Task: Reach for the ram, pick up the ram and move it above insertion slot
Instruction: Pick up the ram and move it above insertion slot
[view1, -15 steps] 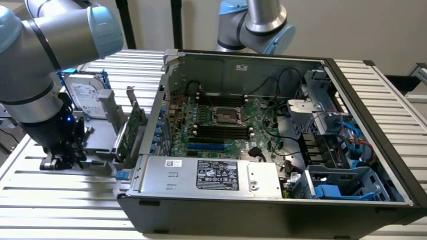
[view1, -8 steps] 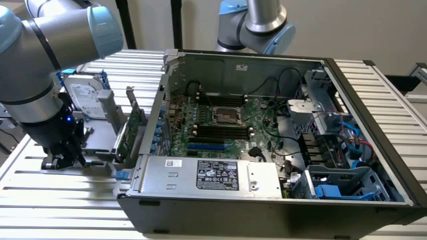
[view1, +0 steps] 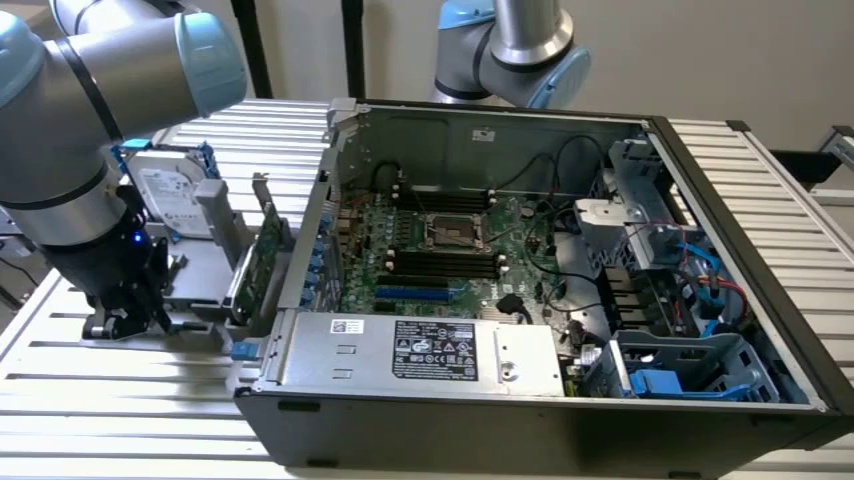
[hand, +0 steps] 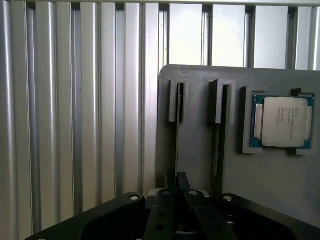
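The ram (hand: 177, 135) stands on edge in one slot of a grey holder plate (hand: 195, 165), seen as a thin dark line. My gripper (hand: 178, 186) sits over its near end, its two dark fingers (hand: 162, 215) drawn together on the stick, which still rests in its slot. A second stick (hand: 217, 150) stands in the neighbouring slot. In the exterior view my gripper (view1: 127, 318) is low over the holder (view1: 200, 290) at the exterior view's left, outside the open computer case (view1: 534, 270). The black memory slots (view1: 441, 265) lie on the motherboard beside the processor socket.
A processor chip (hand: 284, 121) lies in a recess of the holder plate. A silver hard drive (view1: 174, 190) with blue rails and a green expansion card (view1: 267, 250) stand upright between my arm and the case wall. A second arm (view1: 514, 50) stands behind the case. The table is ribbed aluminium.
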